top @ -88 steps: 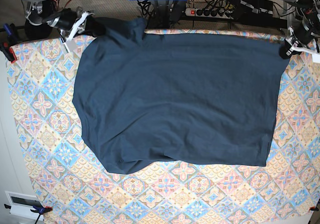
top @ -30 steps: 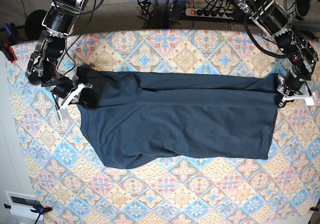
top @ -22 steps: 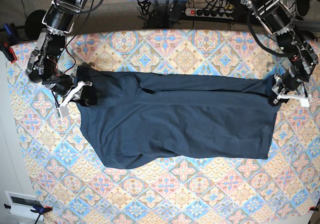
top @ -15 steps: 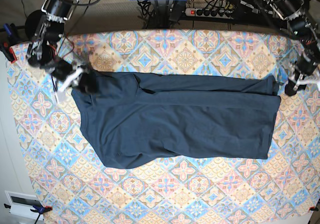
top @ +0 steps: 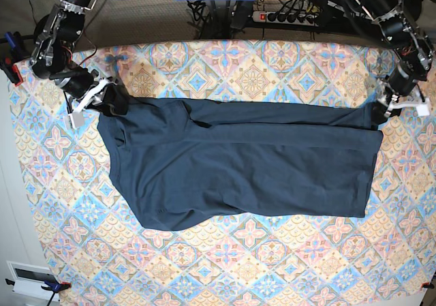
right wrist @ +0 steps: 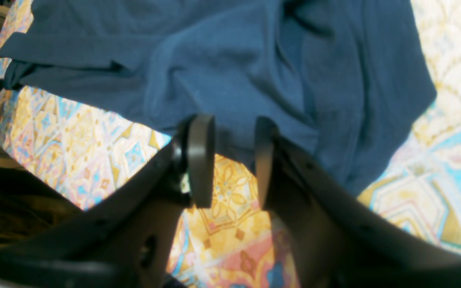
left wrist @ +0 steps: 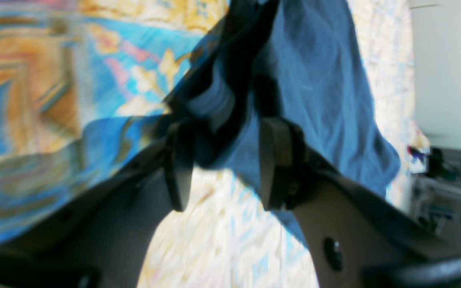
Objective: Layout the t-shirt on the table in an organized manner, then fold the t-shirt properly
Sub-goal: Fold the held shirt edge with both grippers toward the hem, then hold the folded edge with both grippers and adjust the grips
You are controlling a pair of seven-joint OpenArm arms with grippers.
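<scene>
The dark navy t-shirt (top: 238, 163) lies flat across the table (top: 259, 67), its far part folded over toward the near side into a wide band. My right gripper (top: 92, 101) hovers at the shirt's left folded corner. In the right wrist view it (right wrist: 232, 152) stands open, and the shirt (right wrist: 230, 68) lies just beyond its fingers (right wrist: 200, 160). My left gripper (top: 396, 105) sits at the shirt's right corner. In the left wrist view it (left wrist: 225, 152) is open, with a bunched corner of the shirt (left wrist: 314, 80) at its fingertips (left wrist: 274, 164).
A power strip (top: 293, 16) and cables lie behind the table's far edge. Clamps (top: 10, 67) hold the patterned cloth at the left side. A white box (top: 27, 279) sits off the near left corner.
Both grippers have opened and let go of the shirt's folded corners, and are now a little lower, still near them. The shirt stays folded in place.
</scene>
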